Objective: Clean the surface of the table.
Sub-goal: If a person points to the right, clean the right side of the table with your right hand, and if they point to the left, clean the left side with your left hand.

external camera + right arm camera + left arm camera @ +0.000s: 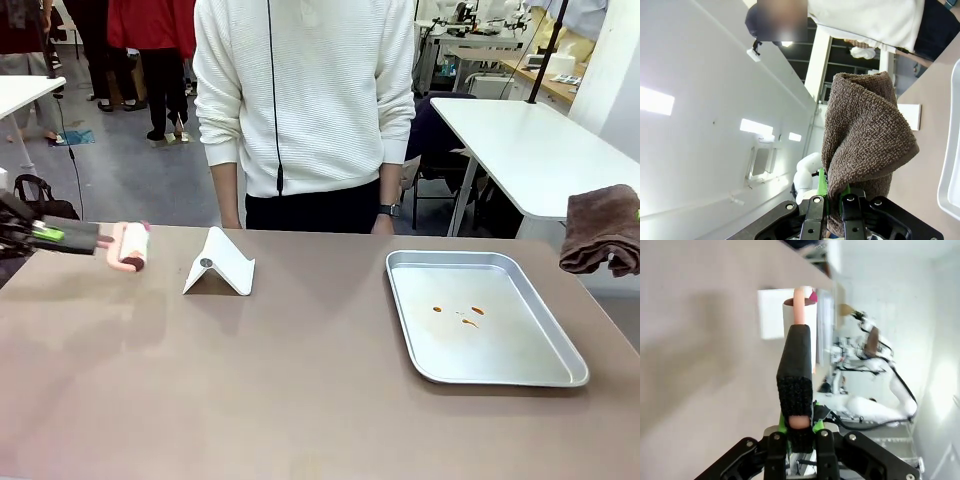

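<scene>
Pinching a roller [132, 247], left gripper [801, 427] could topple the stand [220, 265]; right gripper [835, 202], clamped on a towel [600, 230], could snag the tray [560, 375].

The table [300, 400] before me has a smooth, matt top. At two o'clock, the tray [500, 345] is bare metal with a dull shine. At three o'clock, the towel [600, 230] is rough brown terry cloth. At nine o'clock, the roller [133, 247] carries a white sleeve [796, 365].
</scene>
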### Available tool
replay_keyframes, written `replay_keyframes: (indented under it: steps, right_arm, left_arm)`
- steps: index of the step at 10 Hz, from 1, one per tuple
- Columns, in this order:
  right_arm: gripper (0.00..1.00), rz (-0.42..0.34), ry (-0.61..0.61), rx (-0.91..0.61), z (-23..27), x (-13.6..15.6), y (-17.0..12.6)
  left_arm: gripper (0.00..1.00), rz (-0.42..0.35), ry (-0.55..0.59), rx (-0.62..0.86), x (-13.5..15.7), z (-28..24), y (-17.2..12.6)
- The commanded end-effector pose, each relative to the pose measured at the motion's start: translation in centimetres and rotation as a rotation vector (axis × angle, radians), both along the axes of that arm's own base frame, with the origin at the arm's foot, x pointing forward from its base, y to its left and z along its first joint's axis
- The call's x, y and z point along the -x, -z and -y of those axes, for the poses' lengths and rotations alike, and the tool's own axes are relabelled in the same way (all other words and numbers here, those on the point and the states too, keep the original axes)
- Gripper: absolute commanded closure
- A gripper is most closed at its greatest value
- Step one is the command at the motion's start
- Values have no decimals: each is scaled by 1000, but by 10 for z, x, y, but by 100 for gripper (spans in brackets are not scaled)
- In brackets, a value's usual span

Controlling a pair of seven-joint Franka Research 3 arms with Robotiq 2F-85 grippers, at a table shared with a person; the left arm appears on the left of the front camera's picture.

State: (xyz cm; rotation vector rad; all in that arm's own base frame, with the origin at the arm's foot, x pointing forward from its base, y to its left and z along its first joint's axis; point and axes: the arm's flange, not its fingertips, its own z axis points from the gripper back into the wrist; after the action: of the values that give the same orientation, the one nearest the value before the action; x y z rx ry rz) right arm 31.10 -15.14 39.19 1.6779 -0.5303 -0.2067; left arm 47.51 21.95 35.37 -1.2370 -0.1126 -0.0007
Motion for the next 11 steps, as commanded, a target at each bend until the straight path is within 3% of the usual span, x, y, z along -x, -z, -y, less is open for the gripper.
replay_keyframes:
  steps: [1,3,5,6,8,9,11]
  right_arm:
    - [100,-5,-2,8,0,2,-4]
    - [100,-5,-2,8,0,2,-4]
    - [100,-5,-2,8,0,2,-4]
    - [100,-5,-2,8,0,2,-4]
    - [100,-5,-2,8,0,2,-4]
    - [100,-5,-2,8,0,2,-4]
    - [100,-5,-2,8,0,2,-4]
  left_arm:
    - [80,119,92,118,58,-23,-21]
    - [80,97,186,175,109,-48,-21]
    - [80,-20,227,179,161,-66,-7]
    - [80,-16,194,163,177,-68,4]
    - [80,-16,74,153,176,-73,15]
    - [80,-45,188,178,180,-74,5]
    - [80,-45,188,178,180,-74,5]
